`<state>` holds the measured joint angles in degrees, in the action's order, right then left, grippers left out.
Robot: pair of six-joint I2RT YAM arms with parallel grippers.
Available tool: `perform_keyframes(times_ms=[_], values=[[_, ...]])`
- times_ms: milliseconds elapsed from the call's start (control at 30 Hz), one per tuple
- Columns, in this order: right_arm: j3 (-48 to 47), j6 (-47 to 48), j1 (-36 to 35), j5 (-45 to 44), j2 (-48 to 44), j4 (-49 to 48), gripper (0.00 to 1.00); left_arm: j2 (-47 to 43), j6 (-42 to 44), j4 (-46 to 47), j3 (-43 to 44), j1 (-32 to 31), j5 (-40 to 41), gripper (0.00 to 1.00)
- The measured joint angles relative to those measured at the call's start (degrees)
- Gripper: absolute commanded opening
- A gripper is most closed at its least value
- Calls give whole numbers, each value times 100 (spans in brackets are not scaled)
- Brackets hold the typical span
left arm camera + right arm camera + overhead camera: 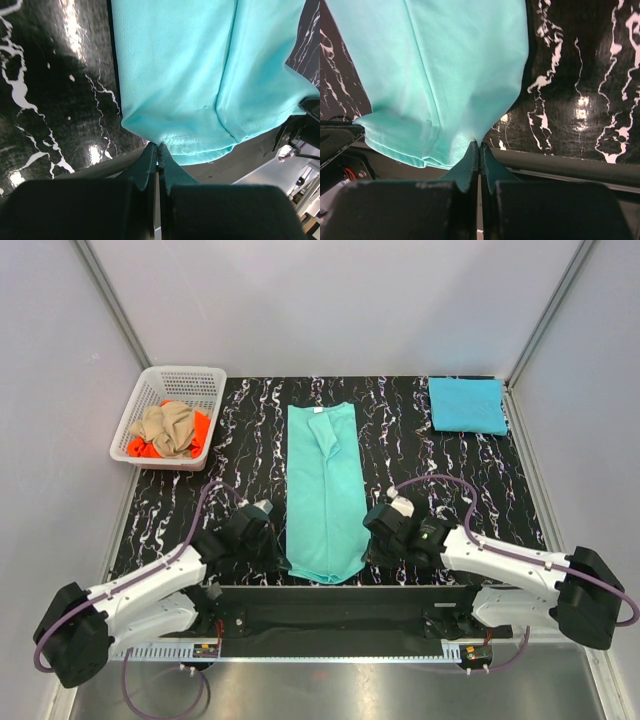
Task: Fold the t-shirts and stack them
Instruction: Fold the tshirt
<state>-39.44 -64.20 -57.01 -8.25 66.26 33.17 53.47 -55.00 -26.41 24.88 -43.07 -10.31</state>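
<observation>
left hand (159,150) and right hand (479,148) each pinch a near hem corner of the mint-teal t-shirt (326,495).

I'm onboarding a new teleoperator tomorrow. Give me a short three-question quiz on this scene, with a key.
1. Fill in: the left gripper and right gripper are both ____ on the mint-teal shirt's near hem.
2. The white basket holds: A) a tan shirt and an orange shirt; B) folded towels; C) nothing.
3. True or false: the mint-teal shirt lies crumpled in a heap.
Key: 1 shut; 2 A; 3 false.
</observation>
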Motion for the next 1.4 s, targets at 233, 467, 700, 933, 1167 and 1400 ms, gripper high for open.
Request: perform_keyframes(times_ms=[233, 467, 700, 933, 1167, 1400], values=[[-562, 337, 4, -345, 417, 96, 0, 299, 304, 7, 470, 387, -116, 0], [-1064, 887, 402, -422, 981, -15, 0, 863, 669, 85, 881, 1023, -330, 0], [-1449, 1517, 1005, -387, 1344, -138, 0, 1805, 1069, 195, 1582, 1539, -579, 0], [-2002, 2083, 1521, -289, 1585, -216, 0, 2459, 1429, 210, 2465, 1843, -643, 0], [-2406, 2433, 1794, -199, 1904, -240, 0, 2846, 1626, 195, 3080, 1945, -651, 0], [-2822, 2752, 2127, -81, 2378, -299, 0, 3368, 1757, 190, 3453, 2218, -732, 0]])
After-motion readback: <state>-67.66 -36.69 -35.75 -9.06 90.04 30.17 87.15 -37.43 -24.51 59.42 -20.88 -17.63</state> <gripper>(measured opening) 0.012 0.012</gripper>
